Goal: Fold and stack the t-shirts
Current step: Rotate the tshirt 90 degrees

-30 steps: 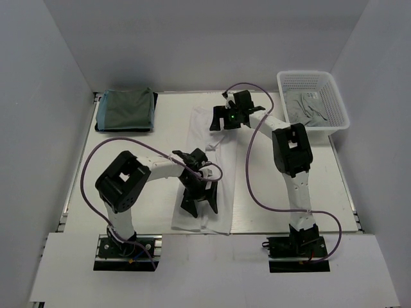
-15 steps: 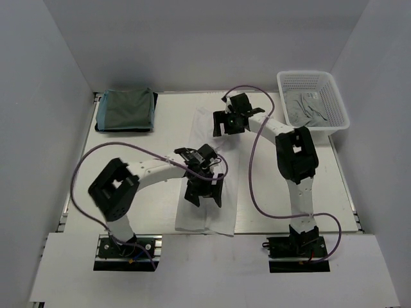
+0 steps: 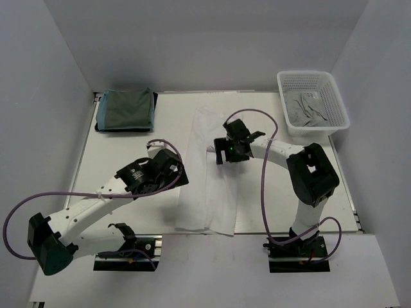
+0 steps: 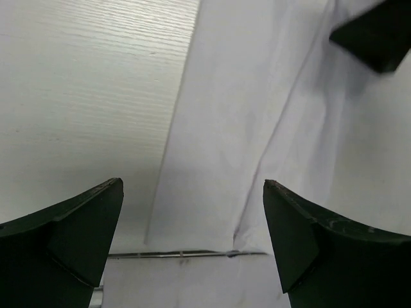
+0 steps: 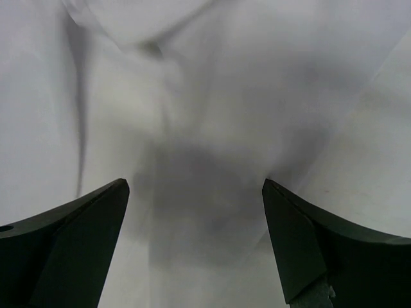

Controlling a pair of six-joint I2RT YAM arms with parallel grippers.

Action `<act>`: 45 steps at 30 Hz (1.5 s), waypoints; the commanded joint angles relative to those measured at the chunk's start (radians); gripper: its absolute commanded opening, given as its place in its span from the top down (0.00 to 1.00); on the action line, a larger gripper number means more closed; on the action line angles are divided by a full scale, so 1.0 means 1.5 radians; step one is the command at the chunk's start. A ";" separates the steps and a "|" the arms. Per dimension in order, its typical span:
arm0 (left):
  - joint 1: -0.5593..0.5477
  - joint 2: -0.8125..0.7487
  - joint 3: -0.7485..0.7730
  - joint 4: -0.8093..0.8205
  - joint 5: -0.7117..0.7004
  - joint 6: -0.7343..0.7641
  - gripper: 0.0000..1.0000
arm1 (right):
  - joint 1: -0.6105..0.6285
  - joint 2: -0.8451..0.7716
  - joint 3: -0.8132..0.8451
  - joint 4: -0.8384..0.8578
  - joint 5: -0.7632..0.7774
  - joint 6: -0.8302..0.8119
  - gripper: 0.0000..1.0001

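a stack of folded t-shirts [image 3: 126,109] lies far left. the white t-shirt [image 3: 209,186], mid-worktop [image 3: 122,151], is folded lengthwise only. grey shirts [image 3: 309,108] wait in the far-right basket [image 3: 307,73]. left end effector [image 4: 192,185] and right end effector [image 5: 194,183] hover spread, empty, at the white t-shirt.

Your top view is evenly bright; the right wrist view is soft, shadow darkening the white fabric t-shirt [image 5: 212,77].
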 commanded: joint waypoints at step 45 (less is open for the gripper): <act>-0.030 0.208 -0.156 0.245 0.327 0.107 0.00 | -0.048 -0.511 -0.512 0.083 -0.243 0.137 0.10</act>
